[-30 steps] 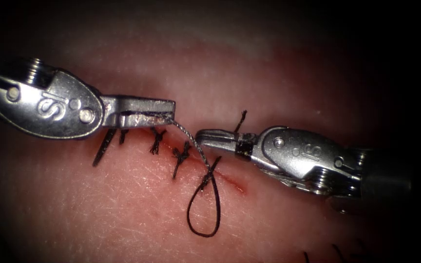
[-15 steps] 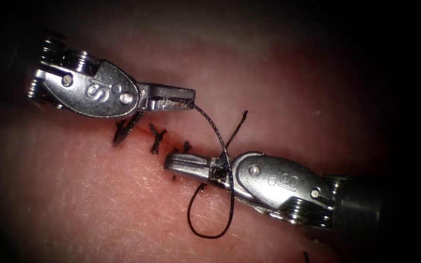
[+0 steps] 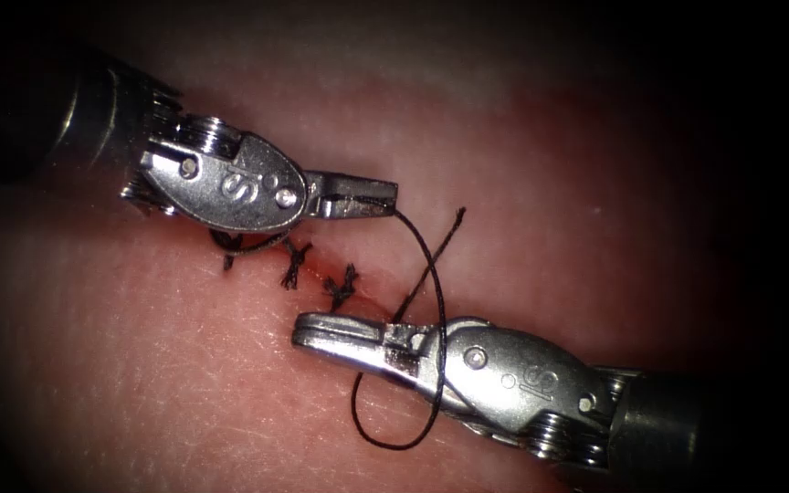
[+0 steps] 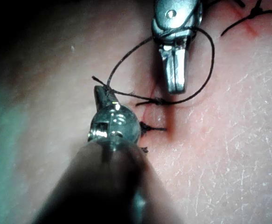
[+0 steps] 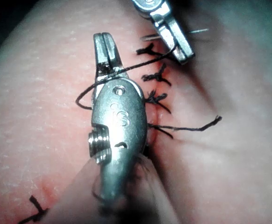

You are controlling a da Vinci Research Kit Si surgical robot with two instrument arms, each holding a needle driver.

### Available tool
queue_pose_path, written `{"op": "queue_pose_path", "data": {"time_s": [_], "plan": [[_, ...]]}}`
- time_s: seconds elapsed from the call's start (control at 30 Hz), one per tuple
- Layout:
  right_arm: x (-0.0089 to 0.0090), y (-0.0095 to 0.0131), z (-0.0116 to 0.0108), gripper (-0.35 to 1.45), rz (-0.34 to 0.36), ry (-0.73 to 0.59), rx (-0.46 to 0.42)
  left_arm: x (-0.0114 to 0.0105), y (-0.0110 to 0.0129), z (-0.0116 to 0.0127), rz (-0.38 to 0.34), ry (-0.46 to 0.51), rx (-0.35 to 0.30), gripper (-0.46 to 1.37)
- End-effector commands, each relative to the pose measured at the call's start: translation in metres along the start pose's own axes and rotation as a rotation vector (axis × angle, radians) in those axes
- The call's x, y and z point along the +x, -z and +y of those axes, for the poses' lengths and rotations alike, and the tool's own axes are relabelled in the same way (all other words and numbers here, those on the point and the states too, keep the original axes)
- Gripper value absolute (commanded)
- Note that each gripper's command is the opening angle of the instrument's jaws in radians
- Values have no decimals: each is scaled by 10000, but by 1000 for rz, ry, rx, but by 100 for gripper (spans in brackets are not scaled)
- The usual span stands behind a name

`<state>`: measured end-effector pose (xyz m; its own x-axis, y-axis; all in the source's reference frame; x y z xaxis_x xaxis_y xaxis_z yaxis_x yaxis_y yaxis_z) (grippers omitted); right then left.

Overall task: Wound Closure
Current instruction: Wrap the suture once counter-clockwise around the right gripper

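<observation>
The left claw is closed on the thread, gripping it right at its tips, above the cut on the tissue. From there the thread arcs down and to the right, passes over the right claw just behind its jaws, and swings on into a round loop lying on the tissue below that tool. The right claw is closed and holds nothing; the thread is simply draped around it near the hinge. It lies low across the cut, pointing toward the left side, with its tips just below the row of finished knots. In the left wrist view the left claw points up and to the left, past the right claw, with the loop curving between them. A short loose thread end sticks up and to the right from the cut, above the right tool. The cut shows thin red fluid between the knots. I can't make out a needle.
</observation>
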<state>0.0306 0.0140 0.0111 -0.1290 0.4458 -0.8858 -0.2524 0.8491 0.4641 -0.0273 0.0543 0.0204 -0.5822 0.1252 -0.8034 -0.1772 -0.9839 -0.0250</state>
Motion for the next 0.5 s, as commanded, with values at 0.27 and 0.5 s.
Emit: {"op": "queue_pose_path", "data": {"time_s": [0.27,0.5], "plan": [[6,-3,8,-35,127,-110,-147,-16,-10,19,10,22,-10,-35],[-1,-4,19,-35,141,-143,-299,-21,-13,30,9,34,-9,-35]]}}
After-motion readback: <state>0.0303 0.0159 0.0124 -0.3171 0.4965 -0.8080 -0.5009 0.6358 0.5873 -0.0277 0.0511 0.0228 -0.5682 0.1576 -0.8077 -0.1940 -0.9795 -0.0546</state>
